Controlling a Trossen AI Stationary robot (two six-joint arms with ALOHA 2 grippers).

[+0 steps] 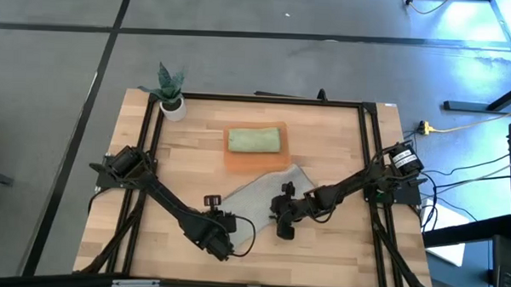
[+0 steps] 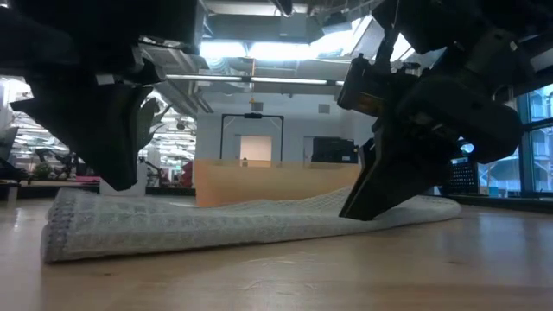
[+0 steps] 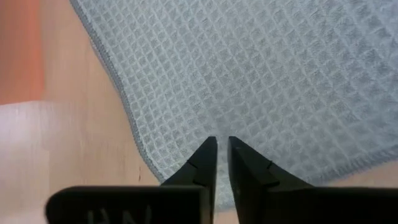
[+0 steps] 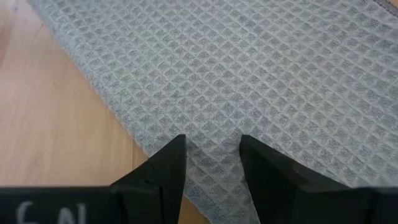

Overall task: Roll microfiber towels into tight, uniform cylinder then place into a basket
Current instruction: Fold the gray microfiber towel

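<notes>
A grey waffle-weave towel (image 1: 258, 197) lies spread flat and slantwise on the wooden table, just near of the orange basket (image 1: 238, 160). A rolled green towel (image 1: 254, 141) lies in the basket. My left gripper (image 1: 220, 227) is shut and points down over the grey towel's near-left corner (image 3: 155, 165). My right gripper (image 1: 284, 225) is open, its two fingers standing on the towel (image 4: 249, 74) close to its near edge. In the low view the towel (image 2: 216, 225) lies low on the table between both grippers. My left gripper (image 3: 222, 142) has its shut tips at the towel's surface just inside the near-left corner; I cannot tell whether they touch it. My right gripper (image 4: 211, 140) rests both open fingertips (image 4: 174, 149) on the towel's top face (image 4: 211, 155) near its near edge, slanting down from above. The towel lies flat on the table.
A small white plant pot (image 1: 173, 106) stands at the table's far left corner. A black frame (image 1: 257, 98) runs round the table. Bare wood lies near of the towel (image 1: 320, 256) and to the left (image 1: 178, 158).
</notes>
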